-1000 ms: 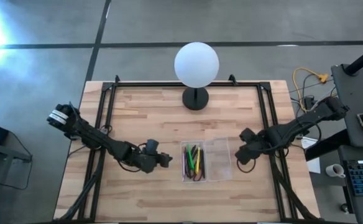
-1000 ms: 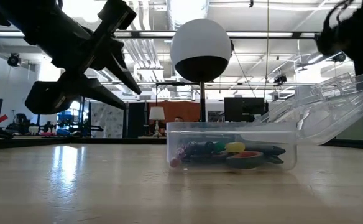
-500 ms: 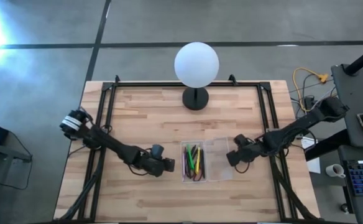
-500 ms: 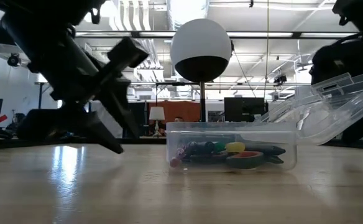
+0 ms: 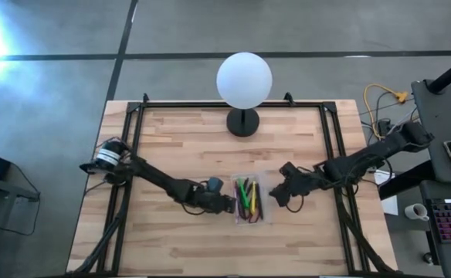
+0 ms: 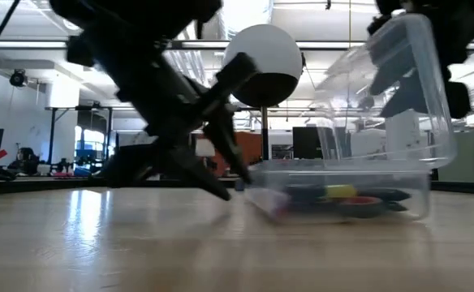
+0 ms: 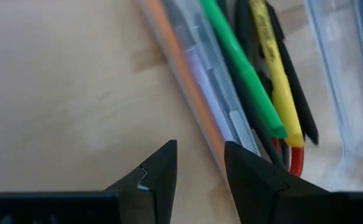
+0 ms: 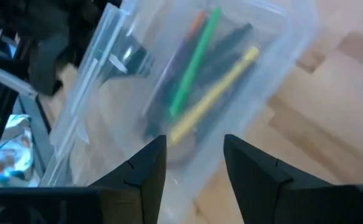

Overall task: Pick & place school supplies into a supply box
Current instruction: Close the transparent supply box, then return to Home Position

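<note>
The clear supply box (image 5: 249,202) sits on the table in front of the lamp. Green, yellow, dark, pale and orange pens and a red scissors handle (image 7: 295,155) lie in its base (image 6: 342,199). Its hinged lid (image 6: 391,97) stands nearly upright over the right side. My left gripper (image 5: 227,205) is low at the box's left long wall, fingers a little apart (image 7: 200,149). My right gripper (image 5: 276,194) is open (image 8: 195,146) just right of the box, behind the raised lid (image 8: 169,81). My left gripper comes slanting down low from the table's left, with its fingertips (image 7: 243,162) at the box's left long wall (image 6: 253,195). Whether they press on it I cannot tell. My right gripper comes slanting from the table's right. The lid's outer face (image 8: 188,112) lies against its open fingertips (image 8: 150,155), and the lid is held tilted up on its hinge.
A white globe lamp (image 5: 244,79) on a black stand stands behind the box near the far edge, showing in the low view as the globe (image 6: 261,65). Black frame rails (image 5: 129,139) run along the table's left and right sides. Bare wood (image 5: 179,154) lies around the box.
My left gripper has moved right and down to the box's left wall. My right gripper has moved left toward the box, and the lid has swung from a low slant up to nearly upright. The box base has slid slightly to the right.
</note>
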Controlling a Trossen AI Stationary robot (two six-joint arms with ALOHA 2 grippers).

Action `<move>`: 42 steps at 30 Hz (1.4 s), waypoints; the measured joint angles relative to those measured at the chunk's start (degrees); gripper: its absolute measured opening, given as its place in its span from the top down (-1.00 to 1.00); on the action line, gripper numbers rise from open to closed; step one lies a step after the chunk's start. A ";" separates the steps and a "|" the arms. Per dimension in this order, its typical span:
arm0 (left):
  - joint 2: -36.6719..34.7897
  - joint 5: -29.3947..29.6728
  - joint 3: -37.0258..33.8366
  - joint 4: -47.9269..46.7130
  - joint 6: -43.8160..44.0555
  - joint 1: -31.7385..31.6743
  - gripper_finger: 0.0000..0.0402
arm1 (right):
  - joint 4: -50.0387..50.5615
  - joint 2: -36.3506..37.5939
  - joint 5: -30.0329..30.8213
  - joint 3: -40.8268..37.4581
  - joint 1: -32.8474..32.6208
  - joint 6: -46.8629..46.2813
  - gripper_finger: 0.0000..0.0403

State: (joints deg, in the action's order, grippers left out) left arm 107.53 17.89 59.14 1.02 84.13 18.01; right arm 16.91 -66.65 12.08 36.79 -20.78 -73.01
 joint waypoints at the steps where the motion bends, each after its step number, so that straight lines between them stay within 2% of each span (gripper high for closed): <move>1: 0.74 -0.02 1.10 0.04 -0.97 -0.32 0.41 | 0.04 -0.70 -0.18 0.42 0.81 0.65 0.24; 5: 3.19 -0.31 4.79 0.08 -4.21 -1.41 0.41 | -1.19 -5.32 -2.41 2.02 3.16 1.42 0.24; 11: 4.75 -0.05 6.73 0.03 -5.14 -2.66 0.41 | -10.48 -16.04 -7.83 4.24 3.30 3.81 0.24; 16: 0.55 4.83 4.94 -1.40 -1.15 -1.28 0.41 | -11.90 -23.65 -10.33 6.39 3.25 3.22 0.24; 18: -1.67 4.98 4.56 -1.24 -1.13 -0.63 0.41 | -12.74 -25.41 -10.69 7.03 3.15 3.41 0.24; 26: -0.75 3.66 3.98 -1.90 -1.28 -0.44 0.41 | -12.98 -24.92 -9.60 7.19 3.15 4.29 0.24; 31: 4.27 -0.29 3.65 1.72 -0.99 -0.53 0.41 | -12.17 -24.16 -9.07 6.92 3.56 5.45 0.24; 35: 5.93 -0.40 3.70 2.96 0.33 -0.77 0.41 | -11.87 -24.18 -9.18 6.91 3.86 5.53 0.24; 38: 4.85 -0.96 3.78 -1.26 0.36 -0.60 0.41 | -11.33 -22.44 -8.97 6.80 3.87 6.24 0.24; 42: 1.48 -0.80 3.47 -12.04 -4.23 0.32 0.41 | -8.93 -16.75 -6.84 6.23 3.87 10.53 0.24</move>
State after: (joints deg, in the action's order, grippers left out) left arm 109.01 17.09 62.61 -11.02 79.90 18.33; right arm 7.98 -83.40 5.24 43.03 -16.91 -62.48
